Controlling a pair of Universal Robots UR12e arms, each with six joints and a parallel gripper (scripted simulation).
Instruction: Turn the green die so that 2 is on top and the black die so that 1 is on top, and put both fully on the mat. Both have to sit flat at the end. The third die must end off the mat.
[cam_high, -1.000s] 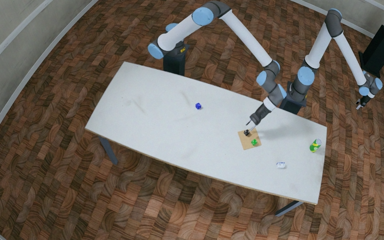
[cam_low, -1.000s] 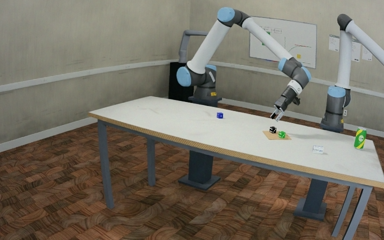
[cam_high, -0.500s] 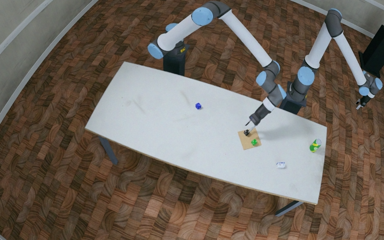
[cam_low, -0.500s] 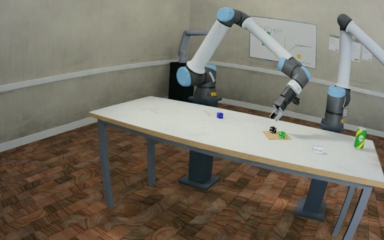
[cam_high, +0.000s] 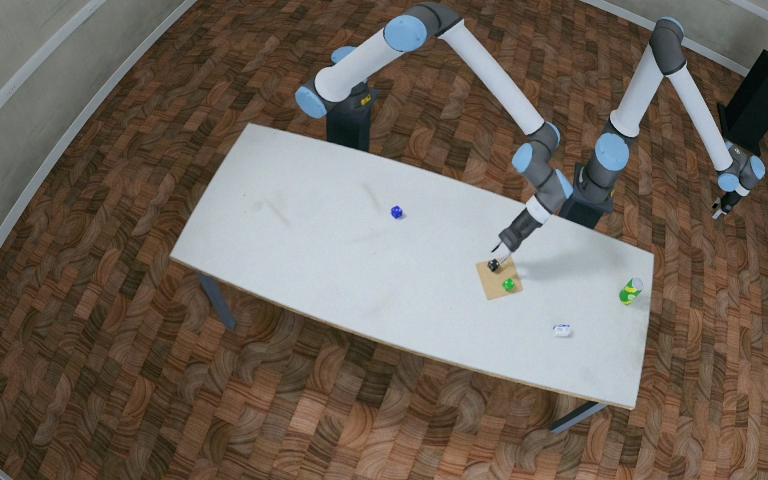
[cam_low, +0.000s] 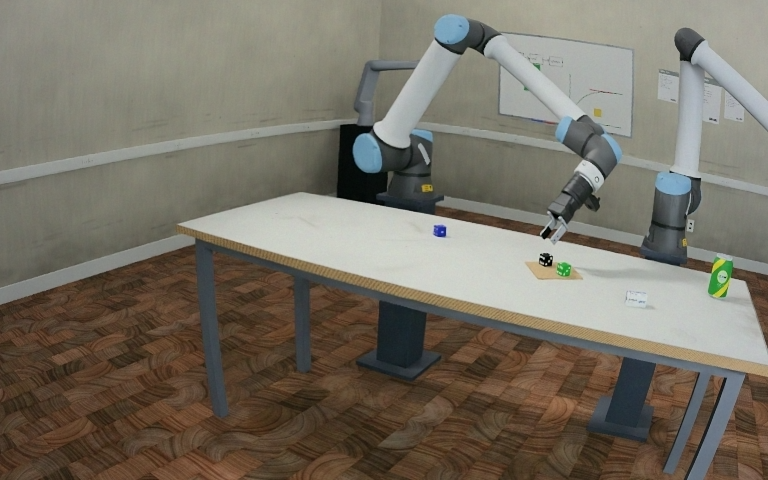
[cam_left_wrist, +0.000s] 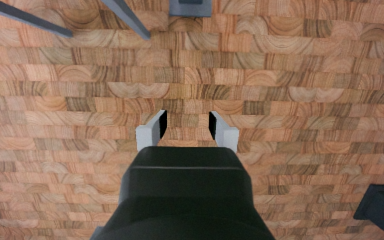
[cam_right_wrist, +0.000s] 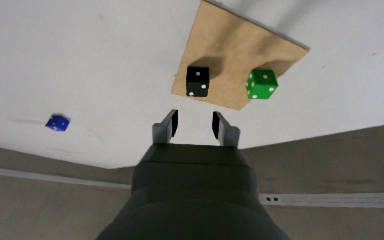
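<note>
One blue die (cam_high: 396, 212) (cam_low: 439, 230) (cam_right_wrist: 58, 123) is lying on the table, well apart from the tan mat (cam_high: 494, 288) (cam_low: 546, 273) (cam_right_wrist: 225, 47). On the mat, the black die (cam_high: 493, 265) (cam_low: 545, 259) (cam_right_wrist: 197, 81) is sitting flat, showing a one-pip face beside a two-pip face. Above it, the right gripper (cam_high: 498, 255) (cam_low: 549, 237) (cam_right_wrist: 195, 119) is holding its fingers apart around nothing. Near the mat's edge, the green die (cam_high: 508, 284) (cam_low: 563, 269) (cam_right_wrist: 261, 84) is showing one pip and two pips on adjoining faces. Off the table, the left gripper (cam_high: 717, 211) (cam_left_wrist: 188, 119) is hanging open.

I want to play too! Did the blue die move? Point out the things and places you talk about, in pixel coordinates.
No. The blue die (cam_high: 396, 212) (cam_low: 439, 230) (cam_right_wrist: 58, 123) sits at the same spot on the table (cam_high: 317, 271) (cam_low: 351, 254) (cam_right_wrist: 115, 50).
</note>
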